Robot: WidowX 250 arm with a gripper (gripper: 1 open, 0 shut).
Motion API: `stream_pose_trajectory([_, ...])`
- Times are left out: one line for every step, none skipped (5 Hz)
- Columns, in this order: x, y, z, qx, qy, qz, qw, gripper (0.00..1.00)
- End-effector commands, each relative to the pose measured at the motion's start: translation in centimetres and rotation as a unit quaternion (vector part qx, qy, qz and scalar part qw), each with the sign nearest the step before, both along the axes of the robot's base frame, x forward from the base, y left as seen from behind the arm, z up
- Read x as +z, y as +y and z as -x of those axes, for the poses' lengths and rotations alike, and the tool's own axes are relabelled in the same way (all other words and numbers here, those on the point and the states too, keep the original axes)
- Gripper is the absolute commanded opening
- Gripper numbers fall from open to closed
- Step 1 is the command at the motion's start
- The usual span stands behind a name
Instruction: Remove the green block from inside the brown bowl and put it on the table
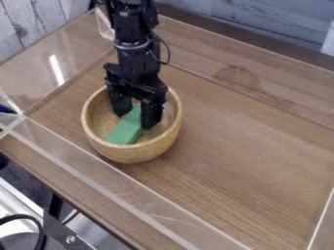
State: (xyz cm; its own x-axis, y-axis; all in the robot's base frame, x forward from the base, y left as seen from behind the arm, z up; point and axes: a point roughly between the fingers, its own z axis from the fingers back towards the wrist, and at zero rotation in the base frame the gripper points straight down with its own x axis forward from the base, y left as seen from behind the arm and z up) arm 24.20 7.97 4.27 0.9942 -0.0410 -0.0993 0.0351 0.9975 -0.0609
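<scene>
The table (248,127) is brown wood grain with clear acrylic walls (78,181) around it; grey planks show behind. The brown bowl (98,132) stands at its left part, the green block (127,128) inside. The gripper (136,109) is wide open around the block's upper end, holding nothing.

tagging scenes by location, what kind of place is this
Probably a robot test bench or lab rather than a home: a wood-grain table fenced by low clear acrylic walls, a single black arm with its gripper over a brown bowl, and little else.
</scene>
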Motion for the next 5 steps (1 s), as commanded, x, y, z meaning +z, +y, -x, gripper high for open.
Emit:
stream_pose_trajectory([0.34,0.37,-0.55,0.004,-0.015,-0.007,0.9999,0.00])
stream_pose_trajectory([0.39,0.31,-0.57,0.005,-0.015,-0.007,0.9999,0.00])
stream_pose_trajectory([0.56,0.24,-0.57,0.007,-0.014,-0.008,0.9998,0.00])
stream_pose_trajectory([0.74,0.17,-0.58,0.008,-0.013,-0.008,0.9998,0.00])
stream_pose_trajectory([0.95,0.10,-0.59,0.010,-0.013,-0.009,0.9998,0.00])
